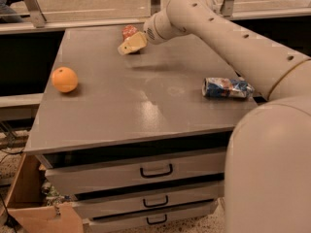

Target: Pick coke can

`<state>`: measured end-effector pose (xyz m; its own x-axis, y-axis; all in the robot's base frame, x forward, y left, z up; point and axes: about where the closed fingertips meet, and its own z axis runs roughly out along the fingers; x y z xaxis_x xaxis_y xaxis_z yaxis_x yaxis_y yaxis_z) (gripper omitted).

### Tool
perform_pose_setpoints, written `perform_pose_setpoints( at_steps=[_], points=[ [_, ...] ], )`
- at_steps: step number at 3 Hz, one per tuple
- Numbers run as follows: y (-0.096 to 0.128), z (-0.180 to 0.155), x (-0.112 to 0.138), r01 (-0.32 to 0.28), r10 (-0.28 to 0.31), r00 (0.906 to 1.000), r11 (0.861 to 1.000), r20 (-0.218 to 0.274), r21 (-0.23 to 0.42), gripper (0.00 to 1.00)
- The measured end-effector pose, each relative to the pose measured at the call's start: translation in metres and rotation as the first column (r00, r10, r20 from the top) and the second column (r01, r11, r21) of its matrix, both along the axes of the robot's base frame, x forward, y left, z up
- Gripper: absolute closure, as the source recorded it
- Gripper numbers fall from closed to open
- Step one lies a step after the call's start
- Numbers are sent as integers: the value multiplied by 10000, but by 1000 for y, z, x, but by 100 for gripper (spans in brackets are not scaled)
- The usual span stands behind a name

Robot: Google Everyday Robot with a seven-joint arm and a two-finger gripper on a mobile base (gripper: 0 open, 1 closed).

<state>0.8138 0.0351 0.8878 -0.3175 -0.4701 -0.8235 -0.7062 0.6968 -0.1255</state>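
The coke can [129, 31] is a small red can lying at the far edge of the grey cabinet top [146, 106], left of centre. Only its upper part shows. My gripper [131, 43], pale yellow at the end of the white arm [228, 38], sits right in front of the can and covers its lower half. I cannot tell whether it touches the can. The arm reaches in from the right, across the back of the cabinet top.
An orange [64, 79] sits near the left edge. A dented blue, white and red can [227, 88] lies on its side near the right edge. Drawers [155, 170] fill the cabinet front. A cardboard box [43, 217] stands on the floor at the lower left. A railing [73, 23] runs behind.
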Motion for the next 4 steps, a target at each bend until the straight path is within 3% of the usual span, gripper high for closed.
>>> perform_pose_setpoints(
  at_steps=[1,2,3,4],
  points=[
    [12,-17,31,576,-573,9983,9981,-119,225,0],
    [23,-28,50,1062,-1026,9933,9920,-533,689,0],
    [30,-32,58,1386,-1335,9877,9884,-812,613,16],
    [23,-34,60,1626,-1590,9830,9862,-916,325,39]
  ],
)
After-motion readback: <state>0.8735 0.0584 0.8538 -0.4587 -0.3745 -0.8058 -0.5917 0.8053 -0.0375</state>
